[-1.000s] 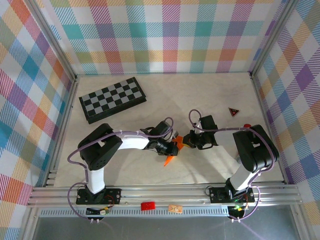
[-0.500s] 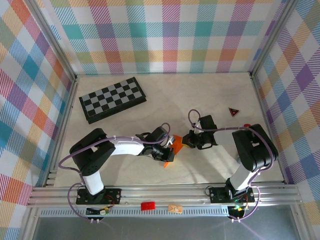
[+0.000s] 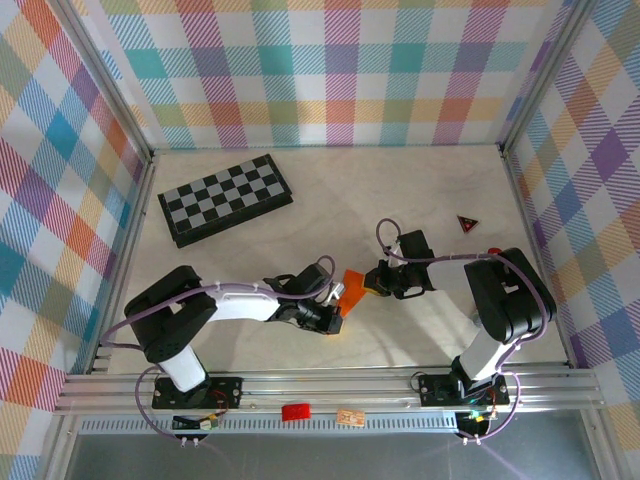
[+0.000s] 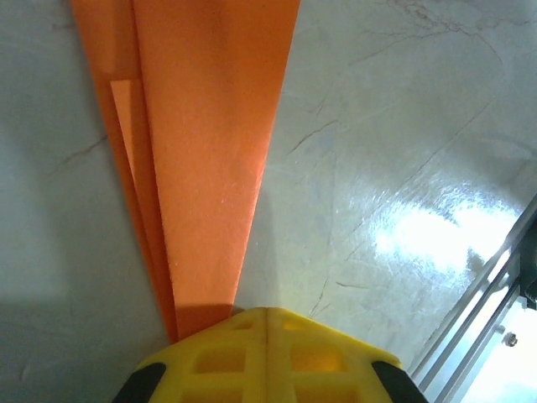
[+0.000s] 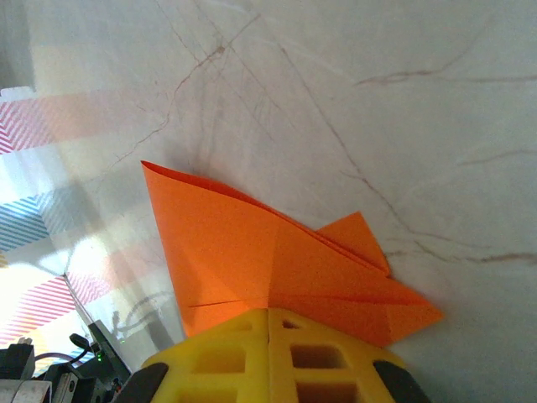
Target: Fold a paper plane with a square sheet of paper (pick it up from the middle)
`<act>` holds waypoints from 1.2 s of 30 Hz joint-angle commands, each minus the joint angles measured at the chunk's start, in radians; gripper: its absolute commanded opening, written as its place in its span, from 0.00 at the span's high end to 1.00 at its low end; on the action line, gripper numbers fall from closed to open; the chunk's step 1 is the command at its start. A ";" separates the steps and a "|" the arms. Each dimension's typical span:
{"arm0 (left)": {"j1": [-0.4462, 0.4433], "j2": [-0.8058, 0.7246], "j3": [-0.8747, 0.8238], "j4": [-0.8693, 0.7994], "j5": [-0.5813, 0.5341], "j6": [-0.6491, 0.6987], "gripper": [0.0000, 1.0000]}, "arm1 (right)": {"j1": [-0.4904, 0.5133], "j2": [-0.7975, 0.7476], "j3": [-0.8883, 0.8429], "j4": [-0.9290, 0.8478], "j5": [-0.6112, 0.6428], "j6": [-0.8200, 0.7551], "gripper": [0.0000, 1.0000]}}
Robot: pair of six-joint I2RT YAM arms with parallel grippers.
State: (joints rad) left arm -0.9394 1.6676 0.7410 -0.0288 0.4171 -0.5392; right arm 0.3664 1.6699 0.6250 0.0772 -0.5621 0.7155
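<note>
The square sheet of paper (image 3: 352, 283) is bright orange and folded into a narrow pointed shape, lying flat on the pale table between my two grippers. In the left wrist view the paper (image 4: 210, 126) tapers toward my left gripper (image 4: 267, 312), whose yellow fingers are shut together with the narrow end running under them. In the top view the left gripper (image 3: 335, 319) sits at the paper's near-left tip. My right gripper (image 3: 375, 282) is shut at the wide end. From the right wrist the layered folds (image 5: 252, 243) spread ahead of the right gripper (image 5: 268, 312), whose tips rest on the paper.
A black-and-grey checkerboard (image 3: 225, 198) lies at the back left. A small dark red triangle (image 3: 467, 223) and a small red cylinder (image 3: 494, 252) sit at the right. The aluminium rail (image 4: 491, 306) runs close to the left gripper along the near edge.
My left gripper has slid along the paper toward the near left, from its middle to its pointed tip. More orange now shows between the grippers. The right gripper has stayed put.
</note>
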 commanded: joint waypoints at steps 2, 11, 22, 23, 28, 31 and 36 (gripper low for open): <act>-0.025 -0.006 -0.077 -0.144 0.044 -0.035 0.98 | -0.007 0.061 -0.022 -0.102 0.154 -0.022 1.00; -0.028 -0.026 -0.104 -0.089 0.075 -0.056 0.98 | -0.006 0.060 -0.017 -0.111 0.160 -0.024 1.00; -0.032 -0.043 -0.133 -0.110 0.081 -0.058 0.98 | -0.006 0.060 -0.021 -0.111 0.168 -0.024 1.00; -0.032 -0.039 -0.134 -0.107 0.085 -0.056 0.98 | -0.006 0.060 -0.021 -0.113 0.168 -0.024 1.00; -0.032 -0.099 -0.121 -0.062 0.095 -0.067 0.98 | -0.006 0.053 -0.028 -0.071 0.134 -0.026 1.00; -0.024 -0.196 -0.097 -0.064 0.051 -0.061 0.98 | -0.006 0.038 -0.029 -0.038 0.102 -0.042 1.00; 0.034 -0.303 -0.074 -0.037 -0.010 -0.065 0.93 | -0.007 0.028 -0.005 -0.043 0.071 -0.085 1.00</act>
State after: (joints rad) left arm -0.9390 1.4052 0.6441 -0.0559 0.4454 -0.5915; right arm 0.3672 1.6722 0.6285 0.0841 -0.5682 0.6781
